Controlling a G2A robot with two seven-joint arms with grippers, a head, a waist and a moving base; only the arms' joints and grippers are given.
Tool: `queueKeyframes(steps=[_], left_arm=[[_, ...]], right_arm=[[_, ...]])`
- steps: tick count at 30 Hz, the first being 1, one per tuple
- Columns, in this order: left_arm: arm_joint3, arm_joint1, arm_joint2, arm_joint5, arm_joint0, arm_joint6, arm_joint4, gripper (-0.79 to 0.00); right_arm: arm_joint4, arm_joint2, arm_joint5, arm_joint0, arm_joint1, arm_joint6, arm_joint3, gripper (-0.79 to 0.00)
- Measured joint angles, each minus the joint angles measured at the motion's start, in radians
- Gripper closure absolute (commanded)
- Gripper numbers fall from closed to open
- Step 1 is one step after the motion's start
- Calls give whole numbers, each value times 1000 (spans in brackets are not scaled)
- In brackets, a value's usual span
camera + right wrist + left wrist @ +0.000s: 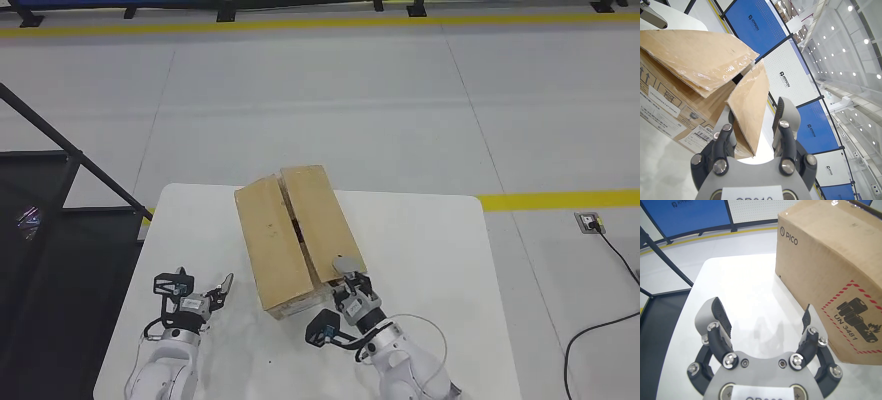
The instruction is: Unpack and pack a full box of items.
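Note:
A brown cardboard box [290, 235] stands in the middle of the white table [430, 260], its two top flaps lying nearly flat with a dark slit between them. My right gripper [345, 282] is at the box's near right corner. In the right wrist view it [755, 113] is open, with the raised corner of the right flap [749, 106] between its fingers; one finger [785, 111] stands clear of the cardboard. My left gripper [762, 303] is open and holds nothing, low over the table beside the box's left side wall [829, 275], and it is near the table's front left [205, 285].
A black metal frame with a dark panel [50, 220] borders the table's left edge. Bare table surface lies to the right of the box [440, 300] and in front of the left gripper [745, 279]. A cable [600, 330] runs on the floor at the right.

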Motion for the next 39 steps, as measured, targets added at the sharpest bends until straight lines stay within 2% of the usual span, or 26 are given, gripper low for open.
queueKeyframes(steps=[11,20,25,29,30,31,32,35,39], left_arm=[[-2,-2,-10,-1,-4,-12,8,-785],[6,-5,-5,-5,-12,-21,22,-785],[6,-6,13,-32,-16,-28,59,-785],[0,-3,30,-94,-12,-23,106,-785],[-2,-1,34,-119,-10,-18,125,-785],[-4,1,37,-138,-7,-14,138,-785],[-7,2,40,-157,-5,-10,150,-785],[-12,6,45,-212,3,4,187,-785],[-20,9,60,-253,8,13,219,-785]], right_arm=[[30,54,-85,-10,5,-86,-15,0],[45,168,-133,-84,30,-200,-75,0],[38,233,-175,-134,47,-256,-104,0],[44,275,-197,-161,55,-273,-118,0],[49,286,-200,-168,57,-277,-122,-31],[53,292,-203,-173,58,-280,-125,-622],[58,297,-208,-178,59,-284,-128,-785],[79,309,-240,-188,62,-306,-141,-785],[123,331,-279,-213,70,-396,-172,-785]])
